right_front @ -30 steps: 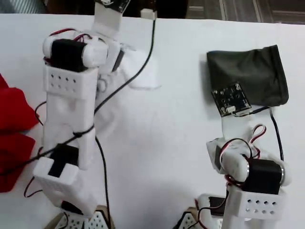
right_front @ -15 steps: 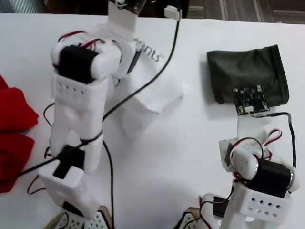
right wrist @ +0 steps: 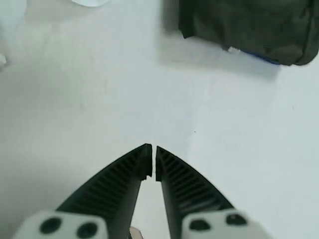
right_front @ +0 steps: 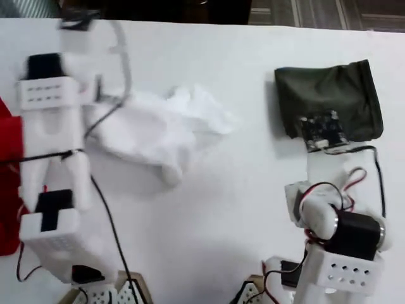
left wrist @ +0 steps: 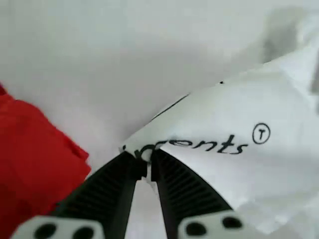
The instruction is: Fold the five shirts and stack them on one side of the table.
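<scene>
A white shirt (right_front: 158,130) lies crumpled on the table left of centre. In the left wrist view my left gripper (left wrist: 148,163) is shut on an edge of the white shirt (left wrist: 234,149), just by its black print. A red shirt (left wrist: 35,164) lies close beside that gripper and shows at the table's left edge (right_front: 6,171) in the high view. A folded dark green shirt (right_front: 329,95) rests at the back right. My right gripper (right wrist: 153,162) hangs shut over bare table with nothing in it, short of the dark green shirt (right wrist: 249,27).
The left arm (right_front: 50,164) stands over the table's left side, its black cable trailing across the white shirt. The right arm (right_front: 335,228) sits at the front right. Bare white table (right_front: 240,202) lies between the two arms.
The left arm has swung to the left, pulling the white shirt with it so the cloth now spreads left of centre. The right arm has shifted only slightly.
</scene>
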